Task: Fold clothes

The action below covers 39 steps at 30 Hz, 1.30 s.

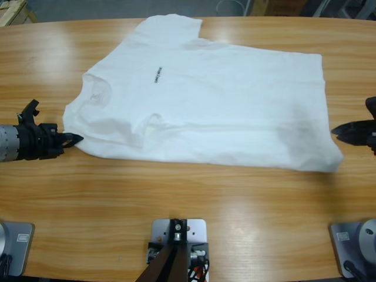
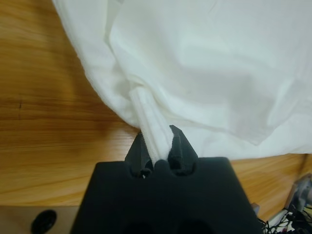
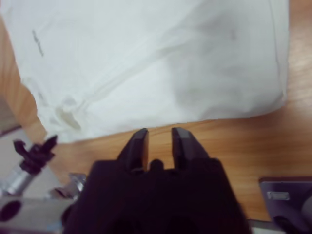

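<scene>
Although the high view shows only that the left gripper (image 1: 75, 139) meets the white T-shirt (image 1: 223, 100) at its shoulder, the left wrist view shows the hold itself: a rolled hem of the fabric runs down between the two black fingers (image 2: 181, 146), which are closed on it. The shirt lies flat on the wooden tabletop (image 1: 205, 217), spread out ahead of those fingers, its long axis running from the round neck near the left gripper to the bottom hem near the right gripper (image 1: 336, 131). A small dark chest print (image 1: 157, 76) sits well beyond the left fingers, and one sleeve points toward the tabletop's far edge. In the right wrist view the right gripper's fingers stand slightly parted with nothing between them, over bare wood, the shirt's edge just ahead of their tips and apart from them. The same view catches the left arm beyond the shirt.
</scene>
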Each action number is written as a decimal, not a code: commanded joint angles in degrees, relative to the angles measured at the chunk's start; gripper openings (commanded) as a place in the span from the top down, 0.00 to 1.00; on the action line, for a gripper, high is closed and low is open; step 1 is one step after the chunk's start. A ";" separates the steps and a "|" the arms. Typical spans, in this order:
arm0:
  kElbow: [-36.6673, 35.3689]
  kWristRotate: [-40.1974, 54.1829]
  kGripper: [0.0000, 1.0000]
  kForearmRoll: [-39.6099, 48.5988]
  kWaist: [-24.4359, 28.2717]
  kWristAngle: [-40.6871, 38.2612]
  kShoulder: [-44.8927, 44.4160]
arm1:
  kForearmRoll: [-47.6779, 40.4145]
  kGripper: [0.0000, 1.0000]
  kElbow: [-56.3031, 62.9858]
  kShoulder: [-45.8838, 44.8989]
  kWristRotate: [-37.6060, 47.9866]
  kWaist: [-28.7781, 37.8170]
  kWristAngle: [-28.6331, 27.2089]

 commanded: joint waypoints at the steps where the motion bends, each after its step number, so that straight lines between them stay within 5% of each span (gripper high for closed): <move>1: 1.45 0.53 1.00 -0.73 -0.71 -0.92 -0.71 | -1.07 0.03 4.61 9.40 8.73 -0.65 -3.91; 13: 1.48 0.64 1.00 -0.73 -1.15 -1.09 -0.19 | -3.03 0.04 9.73 6.83 13.66 3.29 -12.09; 31: 2.38 0.97 1.00 -0.73 -1.33 -1.69 -0.01 | -14.44 0.05 12.26 16.17 14.54 3.29 -12.63; 33: 2.43 1.04 1.00 -0.73 -1.33 -1.67 -0.01 | -15.46 0.13 12.59 17.36 14.57 3.29 -12.39; 37: 2.33 1.14 1.00 -0.73 -1.33 -1.62 0.20 | -15.99 0.68 12.93 16.85 14.54 3.56 -12.39; 38: 2.26 1.14 1.00 -0.73 -1.33 -1.62 0.30 | -16.34 0.70 13.03 16.80 14.38 3.63 -12.23; 39: 2.26 1.14 1.00 -0.73 -1.33 -1.62 0.45 | -16.71 0.89 13.14 16.76 14.08 3.92 -12.10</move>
